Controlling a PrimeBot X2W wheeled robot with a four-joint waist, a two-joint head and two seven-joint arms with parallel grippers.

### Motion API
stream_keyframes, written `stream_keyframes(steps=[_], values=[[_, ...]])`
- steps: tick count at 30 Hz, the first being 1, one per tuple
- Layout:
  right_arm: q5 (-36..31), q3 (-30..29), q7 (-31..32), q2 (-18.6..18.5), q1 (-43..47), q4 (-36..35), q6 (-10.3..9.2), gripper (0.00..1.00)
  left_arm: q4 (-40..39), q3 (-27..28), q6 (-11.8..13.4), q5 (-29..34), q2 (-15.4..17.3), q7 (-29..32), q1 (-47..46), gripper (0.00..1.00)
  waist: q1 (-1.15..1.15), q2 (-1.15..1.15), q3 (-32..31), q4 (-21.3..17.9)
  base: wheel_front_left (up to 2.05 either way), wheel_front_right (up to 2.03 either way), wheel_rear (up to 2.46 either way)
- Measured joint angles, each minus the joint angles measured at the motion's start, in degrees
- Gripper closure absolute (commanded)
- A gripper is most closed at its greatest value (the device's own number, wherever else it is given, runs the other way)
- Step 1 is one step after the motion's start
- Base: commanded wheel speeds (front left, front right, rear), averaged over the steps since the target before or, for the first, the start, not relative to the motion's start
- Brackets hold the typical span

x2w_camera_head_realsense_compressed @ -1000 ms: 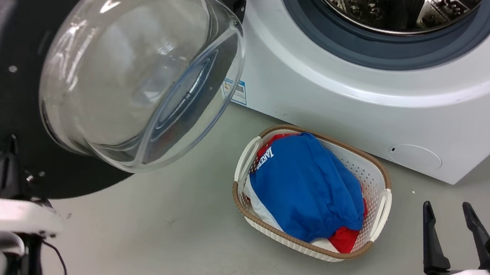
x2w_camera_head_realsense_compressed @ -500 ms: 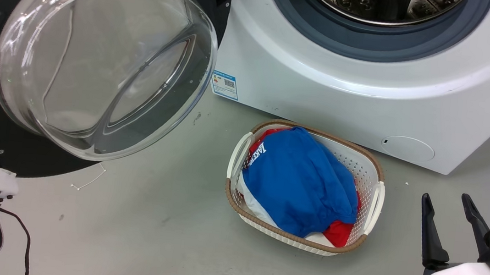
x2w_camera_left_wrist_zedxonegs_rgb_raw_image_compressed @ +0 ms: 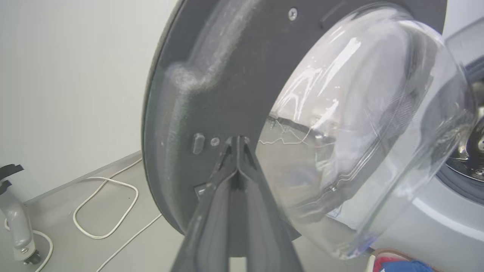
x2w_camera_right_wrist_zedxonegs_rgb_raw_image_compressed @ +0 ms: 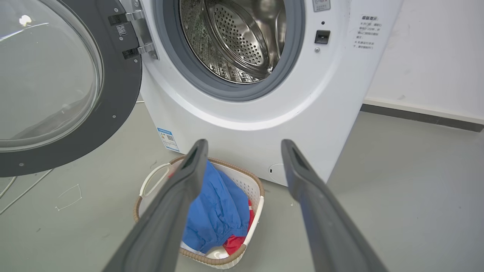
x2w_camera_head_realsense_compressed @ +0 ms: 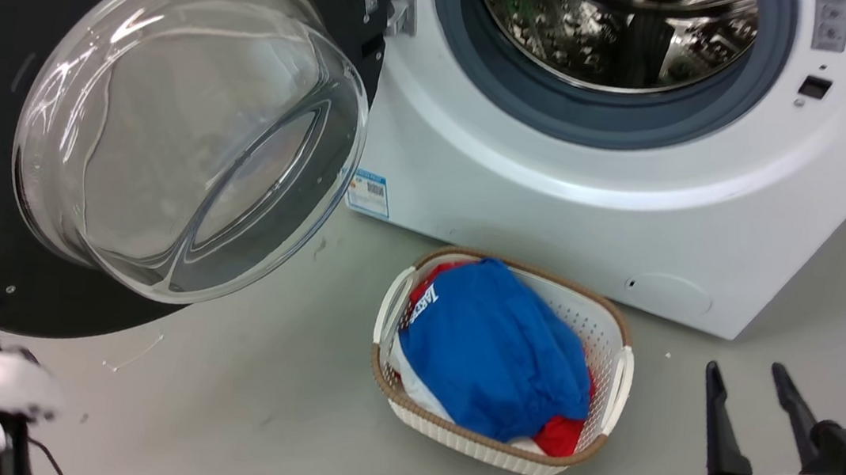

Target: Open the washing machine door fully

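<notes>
Though partly offscreen, door (x2w_camera_head_realsense_compressed: 188,131) wide open.

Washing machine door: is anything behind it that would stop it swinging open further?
Nothing visible does. Left wrist view: a gap separates the washing machine door from the wall, and the white cable lies flat on the floor, lower than the door's rim.

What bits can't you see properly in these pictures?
Print on the blue label, head view: too small.
Clothes beneath the blue garment in the laundry basket: covered by it.
The drum's top, head view: cut off.
Whether the left gripper touches the washing machine door: unclear in the left wrist view.
</notes>
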Motion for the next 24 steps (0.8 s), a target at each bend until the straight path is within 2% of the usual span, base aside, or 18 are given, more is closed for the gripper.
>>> stream_keyframes(steps=[8, 12, 13, 15, 18, 19, 20, 21, 24], values=[[0.6, 0.8, -0.7, 0.6, 1.8, 1.6, 0.0, 0.0, -7.3, -5.4, 1.6, 3.7, -2.4, 1.6, 8.9, 1.0, 0.0, 0.0, -4.1, -1.0, 0.0, 0.0, 0.0], [1.0, 0.9, -0.9, 0.7, 2.4, 2.0, 0.0, 0.0, -9.1, -7.9, 1.9, 4.6, -4.4, 2.2, 10.6, 1.0, -0.01, 0.0, -5.5, -1.7, 0.0, 0.0, 0.0], [1.1, 1.1, -1.1, 0.7, 2.5, 2.3, 0.0, 0.0, -10.0, -9.7, 2.0, 4.9, -5.7, 2.4, 11.2, 1.0, -0.01, 0.0, -6.0, -2.5, 0.0, 0.0, 0.0], [1.1, 1.4, -1.2, 0.8, 2.5, 2.6, 0.0, 0.0, -10.2, -11.0, 1.3, 4.6, -6.9, 2.4, 11.3, 1.0, -0.01, 0.0, -6.6, -3.2, 0.0, 0.0, 0.0], [1.4, 1.8, -1.2, 0.8, 2.6, 2.8, 0.0, 0.0, -9.5, -12.1, 0.2, 4.7, -7.0, 2.2, 11.1, 1.0, -0.01, 0.0, -7.1, -4.0, 0.0, 0.0, 0.0], [1.4, 2.1, -1.2, 0.8, 2.7, 3.1, 0.0, 0.0, -8.3, -13.4, -0.5, 5.5, -7.0, 1.9, 10.4, 0.76, -0.01, 0.0, -7.4, -4.8, 0.0, 0.0, 0.0], [1.4, 2.1, -1.2, 0.8, 2.7, 3.1, 0.0, 0.0, -8.3, -13.4, -0.5, 5.5, -7.0, 1.9, 10.4, 0.19, -0.01, 0.0, -7.4, -4.8, 0.0, 0.0, 0.0], [1.5, 2.3, -1.1, 0.9, 2.6, 3.2, 0.0, 0.0, -7.7, -14.0, -0.8, 5.9, -7.0, 1.9, 9.6, 0.0, -0.01, 0.0, -7.5, -5.3, 0.0, 0.0, 0.0], [1.5, 2.6, -1.1, 0.9, 2.4, 3.5, 0.0, 0.0, -6.5, -15.8, -1.8, 6.9, -7.4, 1.7, 7.4, 0.0, -0.01, 0.0, -7.6, -6.8, 0.0, 0.0, 0.0]])
